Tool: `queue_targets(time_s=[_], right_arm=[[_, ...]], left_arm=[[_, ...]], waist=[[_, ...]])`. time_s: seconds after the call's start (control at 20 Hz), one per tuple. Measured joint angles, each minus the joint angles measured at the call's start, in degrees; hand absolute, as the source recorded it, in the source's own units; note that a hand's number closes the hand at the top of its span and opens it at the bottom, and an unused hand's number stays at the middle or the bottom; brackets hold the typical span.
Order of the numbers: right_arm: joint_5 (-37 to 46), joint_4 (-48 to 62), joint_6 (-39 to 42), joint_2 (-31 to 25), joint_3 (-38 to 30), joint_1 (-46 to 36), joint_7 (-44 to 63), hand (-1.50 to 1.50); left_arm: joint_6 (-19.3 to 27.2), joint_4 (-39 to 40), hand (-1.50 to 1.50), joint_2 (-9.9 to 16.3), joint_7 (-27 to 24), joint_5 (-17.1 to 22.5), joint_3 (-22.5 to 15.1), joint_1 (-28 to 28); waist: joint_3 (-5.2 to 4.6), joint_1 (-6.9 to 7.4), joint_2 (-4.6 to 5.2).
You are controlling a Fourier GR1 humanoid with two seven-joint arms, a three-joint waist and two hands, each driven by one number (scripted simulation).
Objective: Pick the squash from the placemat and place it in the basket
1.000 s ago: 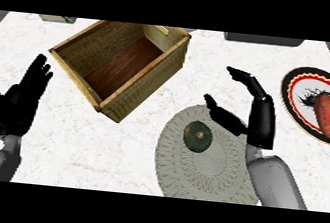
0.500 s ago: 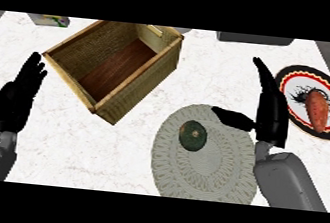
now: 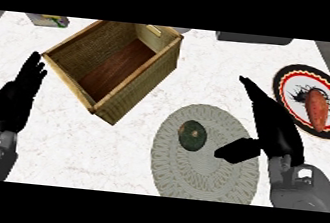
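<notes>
Squash [image 3: 192, 135] — just left of open right hand [image 3: 274, 128].

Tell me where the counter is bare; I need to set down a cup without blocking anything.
Bare patches: between the left hand and the basket, running down beside the placemat; also between the basket and the plate. It is crowded where the right hand hovers by the squash.

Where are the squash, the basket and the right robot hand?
squash [image 3: 192, 135], head view, middle of its dark green top.
basket [image 3: 136, 87], head view, its right wall.
right robot hand [image 3: 275, 128], head view, its palm.
</notes>
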Motion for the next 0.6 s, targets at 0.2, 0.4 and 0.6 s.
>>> queue_targets(time_s=[0.2,0.4,0.6], right_arm=[[-4.4,-10.3,5.7,-0.8,-1.5,1.6,7.2,-1.5],[-4.0,-15.3,6.1,0.6,-2.6,3.3,8.4,-1.5],[-0.4,-14.2,4.5,3.5,-2.3,5.5,5.9,-1.5]], left_arm=[[-0.6,-0.2,0.0,-0.9,0.1,-0.2,0.2,-0.5],[-1.8,1.5,0.0,-2.3,-1.0,-1.3,0.7,-0.9],[-2.3,0.6,0.0,-3.4,0.0,-2.6,1.3,-1.2]], waist=[[0.14,0.82,0.43],[0.2,1.46,0.73],[0.24,1.88,0.87]])
